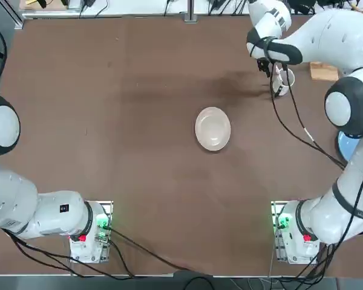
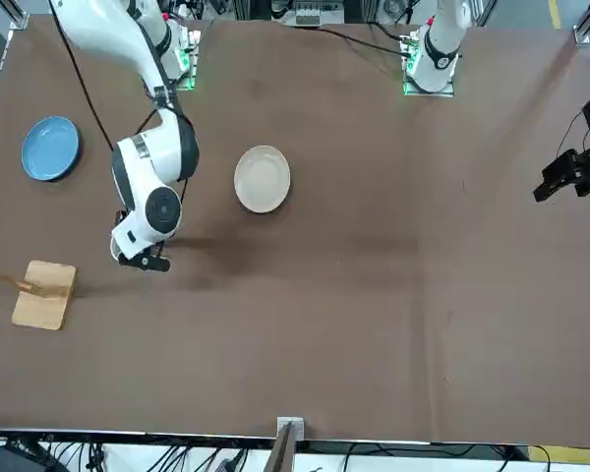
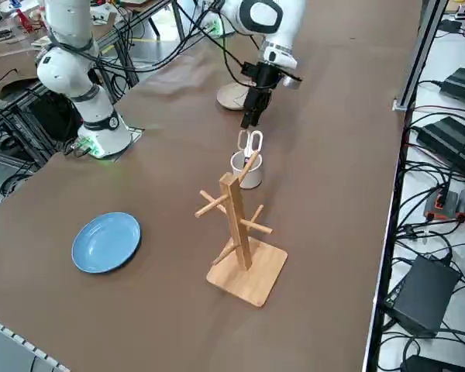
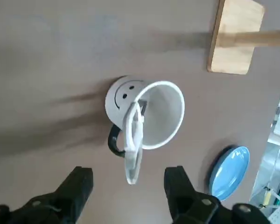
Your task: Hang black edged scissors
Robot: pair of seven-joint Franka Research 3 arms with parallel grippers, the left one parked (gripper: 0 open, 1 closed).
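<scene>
While the black edged scissors (image 4: 133,140) stand in the mug (image 4: 161,112) | right gripper (image 4: 128,186) above them | released

A robotics lab: a wide brown table (image 1: 139,151) carries two arm bases with green indicator lights (image 1: 278,220), cables (image 3: 418,232) trail along its edges, and black power supplies (image 3: 426,294) sit on a white surface beside it.
</scene>
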